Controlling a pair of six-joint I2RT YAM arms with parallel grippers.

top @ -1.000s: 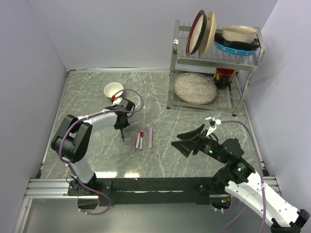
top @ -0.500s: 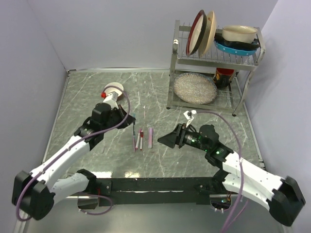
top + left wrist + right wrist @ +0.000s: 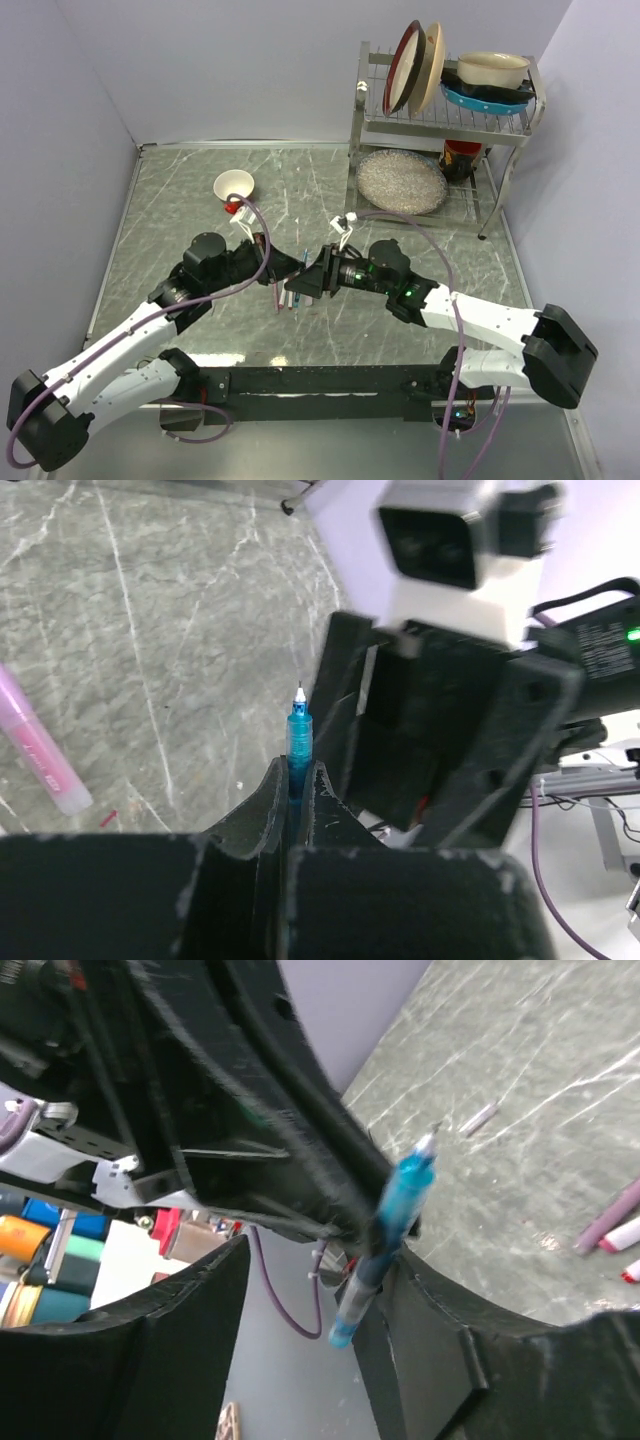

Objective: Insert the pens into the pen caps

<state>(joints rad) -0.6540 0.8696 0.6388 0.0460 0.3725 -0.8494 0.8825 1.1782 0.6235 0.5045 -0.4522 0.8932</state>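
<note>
left wrist view shows, nearest us, our left gripper (image 3: 295, 780) pinched tight on a teal pen (image 3: 298, 730), its fine tip sticking out past the fingertips, raised off the table (image 3: 150, 630). just beyond, our right gripper (image 3: 315, 1260) faces it with fingers apart, the pen between them, close to one finger. farther off, a pink marker (image 3: 40, 750) lies on the table.

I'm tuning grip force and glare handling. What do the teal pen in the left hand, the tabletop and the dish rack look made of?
Teal pen: translucent glossy plastic, probably; light shows through the barrel.
Tabletop: marble-patterned, grey-green with white veins, slight sheen; stone or laminate, unclear.
Dish rack: shiny silver wire, likely chromed or stainless steel.
</note>
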